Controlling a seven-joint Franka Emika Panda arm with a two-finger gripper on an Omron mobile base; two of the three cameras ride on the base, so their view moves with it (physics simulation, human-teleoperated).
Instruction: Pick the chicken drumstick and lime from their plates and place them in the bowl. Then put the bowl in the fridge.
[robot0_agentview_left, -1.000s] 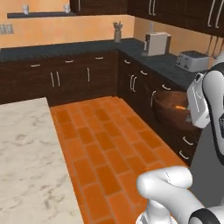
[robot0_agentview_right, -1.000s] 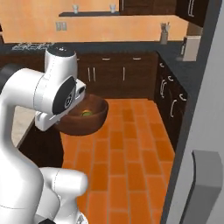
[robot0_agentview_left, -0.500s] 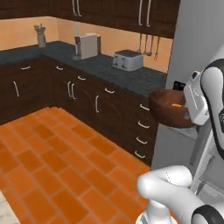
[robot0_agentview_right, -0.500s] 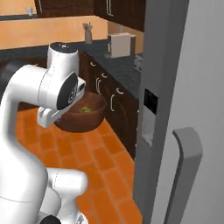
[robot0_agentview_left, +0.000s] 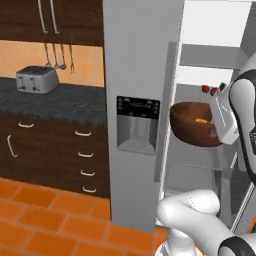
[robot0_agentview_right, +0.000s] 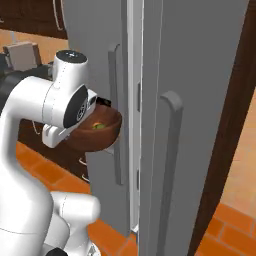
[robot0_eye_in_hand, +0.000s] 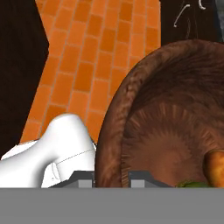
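Pincer: the pincer (robot0_eye_in_hand: 111, 177) is pinching the rim of the bowl, one finger on each side of the wall, seen at the bottom of the hand view.
Bowl: the dark reddish-brown wooden bowl (robot0_agentview_left: 196, 124) is held in the air, level, in front of the open fridge compartment; in the right base view the bowl (robot0_agentview_right: 97, 134) sits just beside the arm's wrist, close to the fridge door edge.
Chicken drumstick: the orange-brown chicken drumstick (robot0_agentview_left: 202, 120) lies inside the bowl; in the hand view its rounded end (robot0_eye_in_hand: 215, 167) shows low on the right.
Lime: the green lime (robot0_agentview_right: 98, 126) rests in the bowl's bottom; a sliver of it (robot0_eye_in_hand: 192, 185) shows beside the drumstick in the hand view.
Fridge: the light-grey fridge (robot0_agentview_left: 145, 60) has one door swung open, showing white shelves; the shut door carries the dark dispenser panel (robot0_agentview_left: 137, 124). Long vertical handles (robot0_agentview_right: 170, 145) show in the right base view.
Inside the fridge: two small red items (robot0_agentview_left: 210, 90) sit on a shelf just above the bowl.
Countertop: the dark countertop (robot0_agentview_left: 55, 102) left of the fridge carries a silver toaster (robot0_agentview_left: 36, 79).
Floor: orange brick tiles (robot0_eye_in_hand: 83, 65).
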